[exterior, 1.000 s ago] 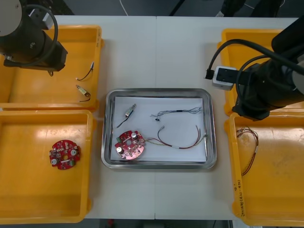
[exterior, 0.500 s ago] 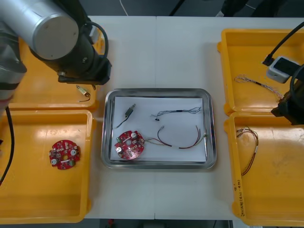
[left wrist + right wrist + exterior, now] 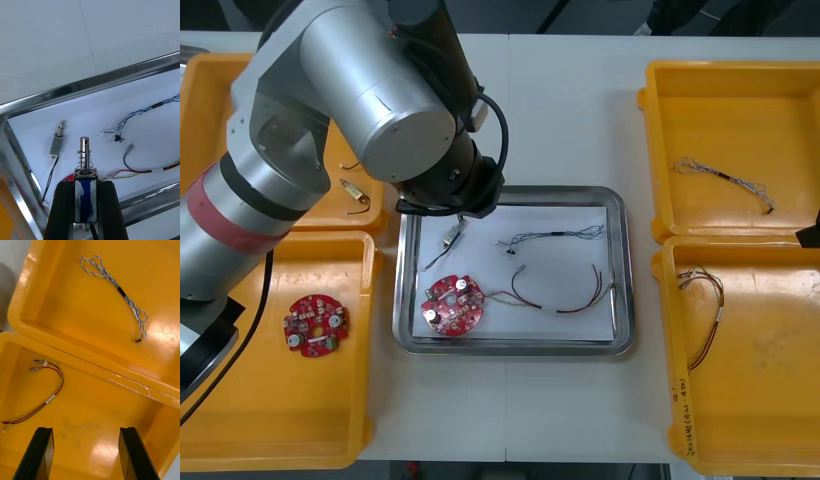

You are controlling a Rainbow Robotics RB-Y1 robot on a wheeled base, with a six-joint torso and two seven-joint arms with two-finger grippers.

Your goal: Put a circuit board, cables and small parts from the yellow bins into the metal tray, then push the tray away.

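Note:
My left gripper (image 3: 85, 187) is shut on a small metal part (image 3: 84, 165) with a spring and a pin, held above the metal tray (image 3: 93, 84) near its far left corner. In the front view the left arm (image 3: 380, 110) covers that corner. On the tray's white inside (image 3: 580, 215) lie a red circuit board (image 3: 452, 304), another small metal part (image 3: 453, 234), a blue and white cable (image 3: 555, 237) and a red and yellow cable (image 3: 565, 295). My right gripper (image 3: 86, 435) stands open over the near right bin (image 3: 93, 420), holding nothing.
The near left yellow bin (image 3: 240, 420) holds a second circuit board (image 3: 316, 325). A small metal part (image 3: 355, 192) lies in the far left bin. At the right, a blue and white cable (image 3: 725, 180) and a red and yellow cable (image 3: 705, 310) lie in the bins.
The left arm has swung from the far left bin to over the tray's far left corner. The right arm has drawn back to the right edge, uncovering the far right bin.

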